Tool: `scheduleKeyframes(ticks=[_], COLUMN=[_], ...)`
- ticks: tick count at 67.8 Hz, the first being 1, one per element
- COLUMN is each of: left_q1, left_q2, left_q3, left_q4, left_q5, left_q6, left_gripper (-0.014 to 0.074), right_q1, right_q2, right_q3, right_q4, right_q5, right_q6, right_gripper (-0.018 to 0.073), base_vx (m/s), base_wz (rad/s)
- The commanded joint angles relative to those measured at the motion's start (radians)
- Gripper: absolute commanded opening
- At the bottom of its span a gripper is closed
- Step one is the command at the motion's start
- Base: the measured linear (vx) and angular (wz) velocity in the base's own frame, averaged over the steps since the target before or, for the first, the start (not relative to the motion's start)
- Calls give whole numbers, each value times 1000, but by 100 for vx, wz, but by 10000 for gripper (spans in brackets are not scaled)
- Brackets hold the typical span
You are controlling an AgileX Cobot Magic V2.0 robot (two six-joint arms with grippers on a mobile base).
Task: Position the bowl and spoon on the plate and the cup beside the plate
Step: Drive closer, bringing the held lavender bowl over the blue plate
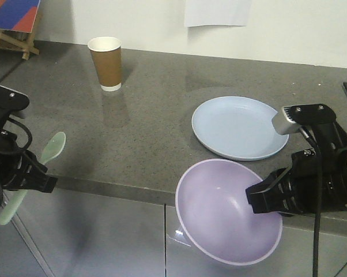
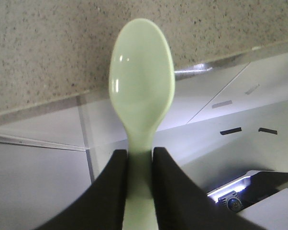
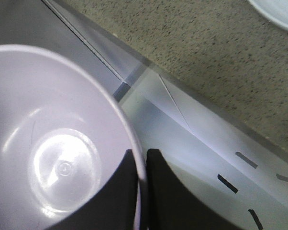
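- Counter [image 1: 150, 133]: grey speckled, carries the plate and the cup.
- Plate [image 1: 240, 128]: flat on the counter, right side, nothing on it.
- Bowl [image 1: 219, 213]: off the counter, hanging in front of its front edge, just below the plate. Tilted, with the opening facing the front camera.
- Right gripper [image 1: 253, 199]: clamped on the bowl's rim, one finger inside, one outside, jaws nearly together.
- Cup [image 1: 106, 62]: upright at back left of the counter, well apart from the plate.
- Spoon [image 1: 51, 149]: in the air at the counter's left front edge, head up, handle down.
- Left gripper [image 1: 45, 182]: pinching the spoon's handle, jaws only handle-width apart.
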Motion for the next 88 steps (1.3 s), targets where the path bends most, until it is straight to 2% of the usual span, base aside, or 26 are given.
scheduleKeyframes(ticks=[1,88], left_q1=[-4,-4], left_q2=[-26,-26], left_q3=[-22,-22], left_q4=[-10,-10], left_q5=[-48,-48], left_q6=[-8,-8], left_gripper=[83,83], right_q1=[-2,-2], right_q2=[-20,-20], right_q3=[-27,-27], right_q4=[27,27], right_q5=[-40,-40], right_q6=[-6,-6], right_gripper=[-1,-1], base_vx=[10,8], base_wz=[-9,-11])
